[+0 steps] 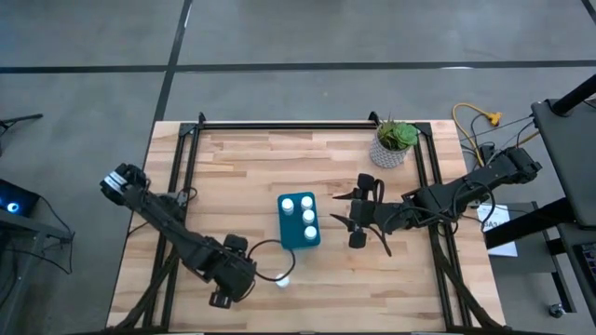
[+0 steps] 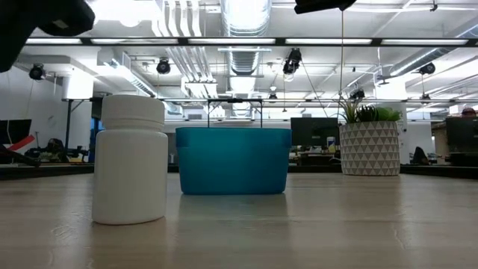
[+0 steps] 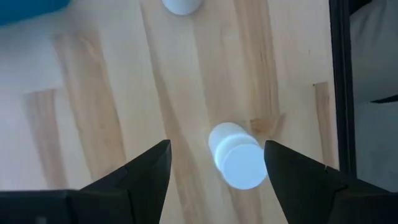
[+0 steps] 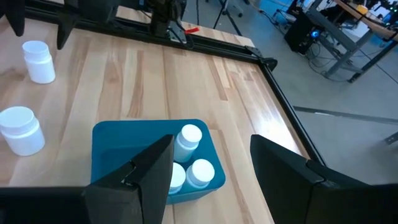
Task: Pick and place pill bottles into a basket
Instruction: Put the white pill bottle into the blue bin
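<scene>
The teal basket (image 1: 298, 221) stands mid-table and holds four white pill bottles (image 4: 188, 163). My left gripper (image 3: 214, 165) is open near the table's near edge, pointing down. Its fingers are above an upright bottle (image 3: 236, 155) without touching it; the gripper (image 1: 225, 284) hides that bottle in the high view. Another bottle (image 1: 282, 279) stands on the table between that gripper and the basket, and shows large in the low view (image 2: 128, 158). My right gripper (image 1: 343, 212) is open and empty, above the table just right of the basket (image 4: 155, 143).
A white patterned pot with a green plant (image 1: 393, 144) stands at the far right of the table. Black frame rails (image 1: 279, 124) run along the table's far edge and sides. The table's near edge (image 3: 339, 93) lies close beside my left gripper.
</scene>
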Action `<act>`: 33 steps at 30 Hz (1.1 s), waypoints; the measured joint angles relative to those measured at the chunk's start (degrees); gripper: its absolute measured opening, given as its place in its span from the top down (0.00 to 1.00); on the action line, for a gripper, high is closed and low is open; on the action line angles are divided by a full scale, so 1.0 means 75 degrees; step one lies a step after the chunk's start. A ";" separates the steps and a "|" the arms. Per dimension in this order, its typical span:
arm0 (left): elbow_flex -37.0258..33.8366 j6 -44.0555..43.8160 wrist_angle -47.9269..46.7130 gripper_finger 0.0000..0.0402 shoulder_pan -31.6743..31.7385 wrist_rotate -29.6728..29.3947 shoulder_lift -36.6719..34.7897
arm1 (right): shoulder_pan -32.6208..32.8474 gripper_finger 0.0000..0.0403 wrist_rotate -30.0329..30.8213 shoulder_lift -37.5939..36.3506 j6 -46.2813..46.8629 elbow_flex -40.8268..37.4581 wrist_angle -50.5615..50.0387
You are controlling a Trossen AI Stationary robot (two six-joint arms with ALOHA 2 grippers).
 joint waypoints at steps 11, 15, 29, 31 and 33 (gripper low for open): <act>-0.0248 -0.0946 0.0446 0.40 -0.0648 -0.0039 0.0035 | 0.0000 0.49 0.0000 0.0000 0.0066 -0.0003 -0.0001; -0.0248 -0.1120 0.0445 0.40 -0.0832 -0.0420 0.0035 | 0.0000 0.49 -0.0002 0.0000 0.0066 -0.0003 0.0002; -0.0893 -0.1465 0.0881 0.40 -0.0931 -0.0518 0.0044 | 0.0015 0.49 -0.0009 0.0000 0.0117 -0.0003 0.0002; -0.0954 -0.1677 0.0900 0.40 -0.0931 -0.0516 0.0044 | 0.0017 0.49 -0.0009 0.0000 0.0117 -0.0003 0.0003; -0.1016 -0.1721 0.0949 0.40 -0.0946 -0.0485 0.0044 | 0.0017 0.49 -0.0011 0.0000 0.0116 -0.0003 0.0002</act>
